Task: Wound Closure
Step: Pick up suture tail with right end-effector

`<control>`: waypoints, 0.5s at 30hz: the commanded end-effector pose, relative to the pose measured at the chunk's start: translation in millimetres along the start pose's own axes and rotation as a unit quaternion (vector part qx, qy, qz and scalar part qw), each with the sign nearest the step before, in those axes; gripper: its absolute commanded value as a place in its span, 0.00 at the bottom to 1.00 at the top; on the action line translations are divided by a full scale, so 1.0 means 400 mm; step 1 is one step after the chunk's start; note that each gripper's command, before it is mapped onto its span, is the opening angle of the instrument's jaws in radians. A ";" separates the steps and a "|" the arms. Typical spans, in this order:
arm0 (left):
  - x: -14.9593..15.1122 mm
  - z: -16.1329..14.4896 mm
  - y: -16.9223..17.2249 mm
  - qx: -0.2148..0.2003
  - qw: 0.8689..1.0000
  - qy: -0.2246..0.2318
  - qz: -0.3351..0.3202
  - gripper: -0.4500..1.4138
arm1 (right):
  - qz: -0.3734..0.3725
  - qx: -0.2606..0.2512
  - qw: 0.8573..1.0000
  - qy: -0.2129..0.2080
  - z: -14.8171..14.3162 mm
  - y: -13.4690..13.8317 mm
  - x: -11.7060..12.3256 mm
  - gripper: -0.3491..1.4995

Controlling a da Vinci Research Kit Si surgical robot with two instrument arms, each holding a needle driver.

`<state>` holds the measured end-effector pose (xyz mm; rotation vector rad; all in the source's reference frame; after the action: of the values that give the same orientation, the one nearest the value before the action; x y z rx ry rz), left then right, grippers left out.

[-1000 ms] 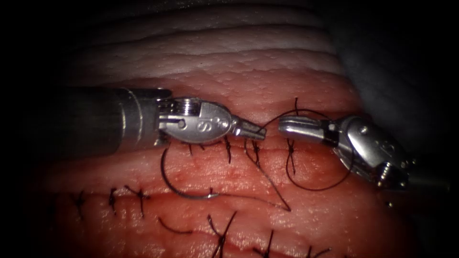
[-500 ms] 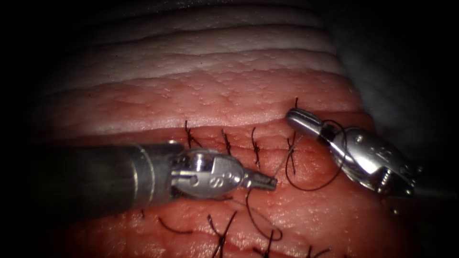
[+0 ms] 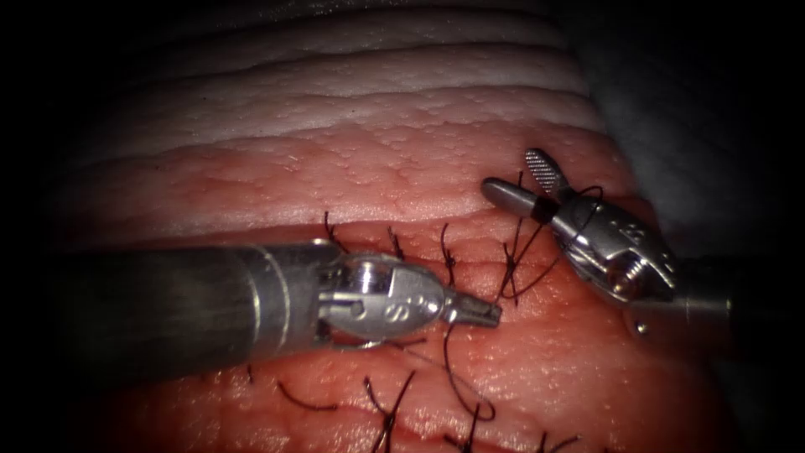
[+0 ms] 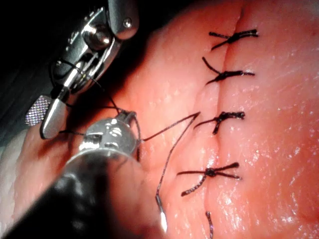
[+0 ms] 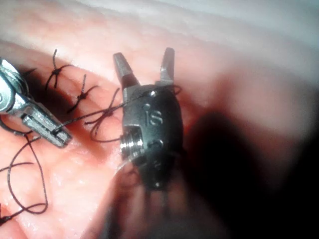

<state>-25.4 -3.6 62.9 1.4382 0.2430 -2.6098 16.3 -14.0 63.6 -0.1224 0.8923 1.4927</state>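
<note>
The left steel tool (image 3: 482,312) pinches the dark thread (image 3: 449,369); the right steel tool (image 3: 518,178), fingers spread, holds nothing. The left wrist view shows the curved needle's thread end lying on the pink tissue (image 4: 279,149).

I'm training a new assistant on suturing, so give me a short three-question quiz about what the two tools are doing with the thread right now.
1. True or false: the right tool has its jaws open, holding nothing.
2. What does the left tool hold? A the needle; B the thread; C the tissue.
3. Fill in: thread is looped around the ___ tool's wrist.
Key: 1 true. 2 B. 3 right. The needle lies loose on the tissue.
</note>
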 end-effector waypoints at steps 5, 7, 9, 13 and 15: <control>-0.0011 0.0026 -0.0004 0.002 1.000 -0.001 0.003 0.00 | 0.002 0.004 1.000 -0.012 0.0032 0.0001 -0.0021 0.79; -0.0012 0.0026 0.0000 0.002 1.000 -0.001 0.003 0.00 | 0.004 0.006 1.000 -0.023 0.0033 0.0000 -0.0024 0.75; -0.0013 0.0025 0.0001 0.002 1.000 -0.001 0.003 0.00 | 0.004 0.009 1.000 -0.025 0.0032 -0.0001 -0.0025 0.74; -0.0014 0.0023 0.0003 0.000 1.000 -0.002 0.004 0.00 | 0.004 0.007 0.999 -0.031 0.0031 -0.0003 -0.0027 0.68; -0.0014 0.0023 0.0002 -0.001 1.000 -0.002 0.004 0.00 | 0.005 0.007 0.999 -0.033 0.0030 -0.0005 -0.0027 0.59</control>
<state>-25.3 -4.0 63.4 1.4293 0.2400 -2.6058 16.5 -14.2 64.4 -0.0584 0.8481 1.4923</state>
